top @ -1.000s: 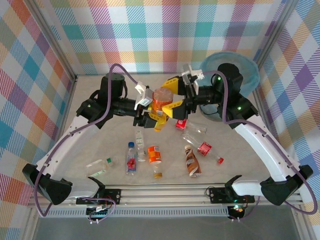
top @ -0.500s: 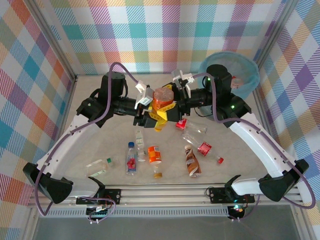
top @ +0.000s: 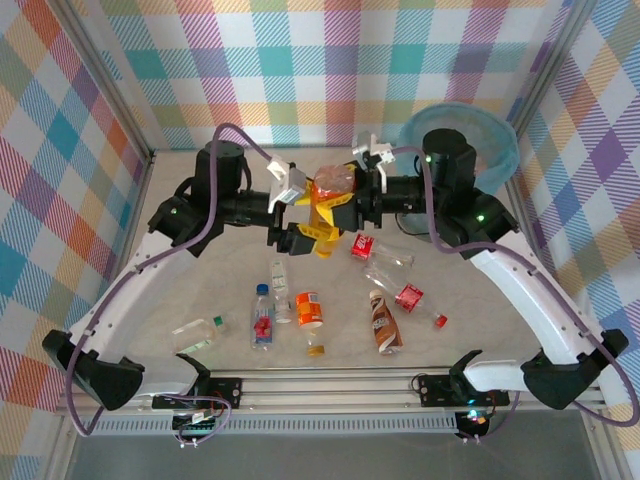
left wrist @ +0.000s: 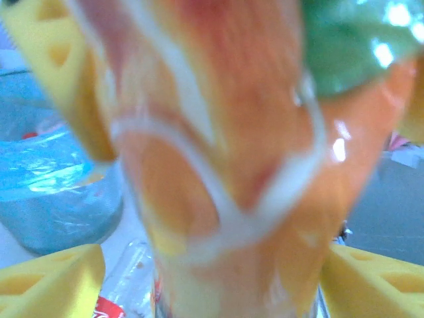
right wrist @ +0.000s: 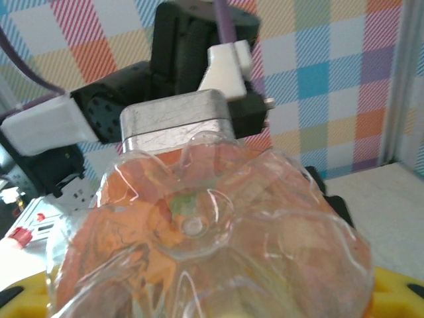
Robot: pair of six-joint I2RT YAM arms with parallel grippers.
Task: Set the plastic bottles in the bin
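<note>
Left jaws: spread. The left wrist view shows a gap along one side of the orange bottle (top: 333, 186), which hangs above the bench (top: 200, 290) between the two arms.

Right jaws: pinching that bottle, judging by the yellow pads pressed against its wall.

Hazard 1: one grip alone carries the bottle. Its thin, slick wall may slip or twist free, and it would fall among the loose bottles (top: 309, 310) below.

Hazard 2: the left jaws flank the bottle closely. A swing toward the bin (top: 505, 145), at far right, could strike them. Withdraw the left arm first.
</note>
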